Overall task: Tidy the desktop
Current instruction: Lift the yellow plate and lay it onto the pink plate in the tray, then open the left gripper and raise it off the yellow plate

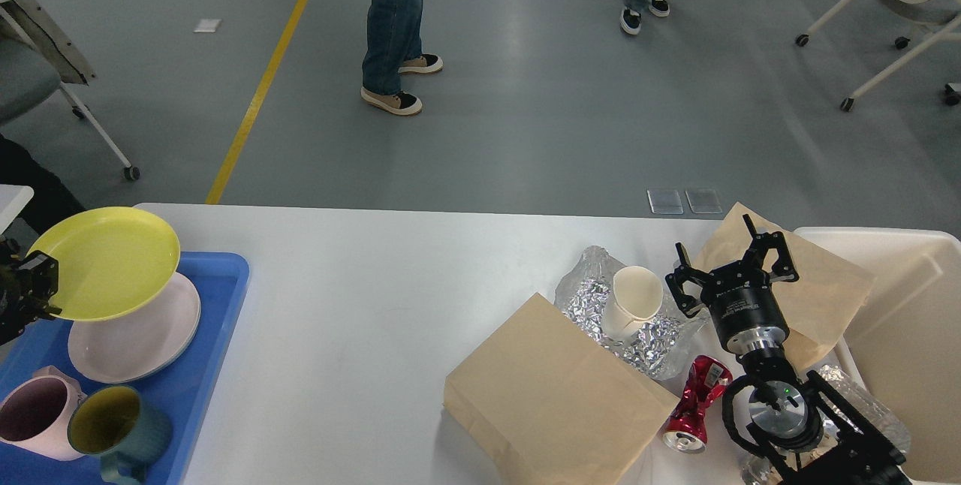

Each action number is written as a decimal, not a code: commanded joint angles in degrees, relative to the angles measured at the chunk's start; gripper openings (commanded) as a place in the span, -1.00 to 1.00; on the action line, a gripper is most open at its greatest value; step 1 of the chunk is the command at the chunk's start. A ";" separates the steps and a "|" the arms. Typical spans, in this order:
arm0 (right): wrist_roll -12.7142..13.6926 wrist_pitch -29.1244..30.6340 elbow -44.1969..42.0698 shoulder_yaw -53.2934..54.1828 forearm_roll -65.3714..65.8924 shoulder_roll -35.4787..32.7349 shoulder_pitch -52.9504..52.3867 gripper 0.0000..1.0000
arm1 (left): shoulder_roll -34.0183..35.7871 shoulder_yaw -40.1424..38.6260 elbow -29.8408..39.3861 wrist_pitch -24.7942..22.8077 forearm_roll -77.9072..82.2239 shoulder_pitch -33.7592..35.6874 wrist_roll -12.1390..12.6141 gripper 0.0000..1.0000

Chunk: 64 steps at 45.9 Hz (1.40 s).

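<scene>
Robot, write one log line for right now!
left claw: holding yellow plate over blue tray | right claw: open, empty, above paper bag | desktop: trash remains

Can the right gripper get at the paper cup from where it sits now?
Probably yes: the right gripper is open, empty, just right of the paper cup, which stands exposed on the crumpled foil with nothing between them.

Left tool and blue tray cut off at edge.

Tray left on desktop; bin right.
</scene>
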<state>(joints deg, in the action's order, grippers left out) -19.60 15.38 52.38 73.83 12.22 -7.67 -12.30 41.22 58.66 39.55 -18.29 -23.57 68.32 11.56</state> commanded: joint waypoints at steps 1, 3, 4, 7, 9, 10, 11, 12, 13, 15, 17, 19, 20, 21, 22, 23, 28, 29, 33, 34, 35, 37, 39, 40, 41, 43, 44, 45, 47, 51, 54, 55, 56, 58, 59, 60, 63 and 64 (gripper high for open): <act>0.00 0.00 -0.09 0.00 0.00 0.03 0.00 1.00 | -1.41 -1.97 -0.35 3.17 1.33 -3.46 0.22 -1.00; 0.00 0.00 0.00 0.00 0.00 0.03 0.00 1.00 | -2.11 -2.15 -0.35 3.70 1.42 -3.81 0.13 -1.00; 0.00 0.00 -0.09 0.00 0.00 0.03 0.00 1.00 | -2.46 -2.15 -0.27 3.79 1.42 -3.99 0.13 -1.00; 0.00 0.00 -0.09 0.00 0.00 0.03 0.00 1.00 | -3.08 -2.15 -0.18 3.79 1.42 -3.99 0.13 -1.00; 0.00 0.00 0.00 -0.08 0.00 0.03 0.00 1.00 | -3.17 -2.24 -0.09 3.79 1.42 -3.99 0.05 -1.00; 0.00 0.00 -0.09 0.00 0.00 0.03 0.00 1.00 | -3.17 -2.24 -0.09 3.79 1.42 -3.99 0.04 -1.00; 0.00 0.00 -0.09 0.00 0.00 0.03 0.00 1.00 | -3.17 -2.24 -0.09 3.79 1.42 -3.99 0.04 -1.00; 0.00 0.00 -0.09 0.00 0.00 0.03 0.00 1.00 | -3.17 -2.33 -0.09 3.79 1.42 -3.90 0.04 -1.00; 0.00 0.00 -0.09 0.00 0.00 0.03 0.00 1.00 | -3.17 -2.33 -0.09 3.79 1.42 -3.99 0.04 -1.00; 0.00 0.00 -0.09 -0.08 0.00 0.03 0.00 1.00 | -3.17 -2.41 -0.09 3.79 1.42 -3.90 0.04 -1.00; 0.00 0.00 0.00 0.00 0.00 0.03 0.00 1.00 | -3.26 -2.41 -0.09 3.79 1.42 -3.99 0.04 -1.00; 0.00 0.00 0.00 0.00 0.00 0.03 0.00 1.00 | -3.26 -2.41 -0.09 3.79 1.42 -3.99 0.13 -1.00; 0.00 0.00 0.00 0.00 0.00 0.03 0.00 1.00 | -3.26 -2.41 0.00 3.79 1.42 -3.99 0.13 -1.00; 0.00 0.00 0.00 0.00 0.00 0.03 0.00 1.00 | -3.26 -2.50 0.00 3.79 1.42 -3.99 0.13 -1.00; -0.09 0.00 -0.09 0.00 0.00 0.03 0.00 1.00 | -3.26 -2.41 0.00 3.79 1.42 -3.99 0.13 -0.99; 0.00 0.00 0.00 0.00 0.00 0.03 0.00 1.00 | -3.26 -2.50 0.00 3.70 1.42 -3.90 0.05 -0.97; 0.00 0.00 -0.09 0.00 0.00 0.03 0.00 1.00 | -3.17 -2.68 0.00 3.87 1.42 -3.90 0.04 -0.79; 0.00 0.00 0.00 0.00 0.00 0.03 0.00 1.00 | -3.17 -2.85 0.00 3.88 1.42 -3.90 0.04 -0.68; 0.00 0.00 0.00 0.00 0.00 -0.06 0.00 1.00 | -2.99 -3.03 0.00 3.88 1.42 -3.90 -0.13 -0.11; 0.00 0.00 0.00 0.00 0.00 0.03 0.00 1.00 | -2.99 -3.03 0.00 3.88 1.42 -3.81 -0.04 0.01; 0.00 0.00 0.00 0.00 0.00 0.03 0.00 1.00 | -2.99 -3.03 0.00 3.88 1.42 -3.81 -0.04 0.13; 0.00 0.00 0.00 0.00 0.00 0.03 0.00 1.00 | -2.82 -2.94 0.00 3.88 1.42 -3.81 -0.04 0.38; 0.00 0.00 0.00 0.00 0.00 0.03 0.00 1.00 | -2.73 -2.94 0.00 3.88 1.42 -3.81 -0.13 0.61; 0.00 0.00 0.00 -0.08 0.00 0.03 0.00 1.00 | -2.64 -2.94 0.00 3.88 1.42 -3.73 -0.13 0.69; 0.00 0.00 0.00 0.00 0.00 0.03 0.00 1.00 | -2.64 -2.94 0.00 3.79 1.42 -3.64 -0.13 0.74; 0.00 0.00 0.00 0.00 0.00 0.03 0.00 1.00 | -2.64 -3.03 0.00 3.61 1.42 -3.55 -0.04 0.79; 0.00 0.00 0.00 0.00 0.00 0.03 0.00 1.00 | -2.64 -3.03 0.00 3.61 1.42 -3.55 0.04 0.80; 0.00 0.00 0.00 0.00 0.00 0.03 0.00 1.00 | -2.64 -2.94 0.00 3.61 1.42 -3.46 0.04 0.82; 0.00 0.00 -0.09 0.00 0.00 0.03 0.00 1.00 | -2.55 -2.94 0.08 3.35 1.42 -3.37 0.13 0.84; 0.00 0.00 0.00 0.00 0.00 0.03 0.00 1.00 | -1.68 -2.50 0.44 2.38 1.51 -1.10 0.13 0.88; 0.00 0.00 -0.09 0.00 0.00 0.03 0.00 1.00 | -0.53 -2.33 0.70 1.77 1.59 1.80 0.13 0.90; 0.00 0.00 0.00 -0.08 0.00 0.03 0.00 1.00 | -0.27 -2.33 0.79 1.50 1.51 2.60 0.13 0.90; 0.00 0.00 0.00 0.00 0.00 0.03 0.00 1.00 | -0.09 -2.41 0.88 1.33 1.51 3.39 0.13 0.91; 0.00 0.00 0.00 0.00 0.00 0.03 0.00 1.00 | 0.00 -2.41 1.14 0.63 1.59 4.88 0.13 0.92; 0.00 0.00 0.00 0.00 0.00 0.03 0.00 1.00 | 0.00 -2.41 1.14 0.19 1.68 5.93 0.22 0.92; 0.00 0.00 -0.09 0.00 0.00 0.03 0.00 1.00 | 0.08 -2.50 1.14 -0.34 1.68 6.99 0.13 0.92; 0.00 0.00 -0.09 0.00 0.00 0.03 0.00 1.00 | 0.52 -3.29 1.14 -2.09 1.68 10.94 -0.04 0.92; 0.00 0.00 -0.09 0.00 0.00 0.03 0.00 1.00 | 0.79 -3.81 1.31 -2.88 1.77 12.08 -0.13 0.92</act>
<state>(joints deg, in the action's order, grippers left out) -19.60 15.38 52.37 73.82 12.22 -7.65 -12.30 41.28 56.08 40.63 -18.51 -21.92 75.07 11.71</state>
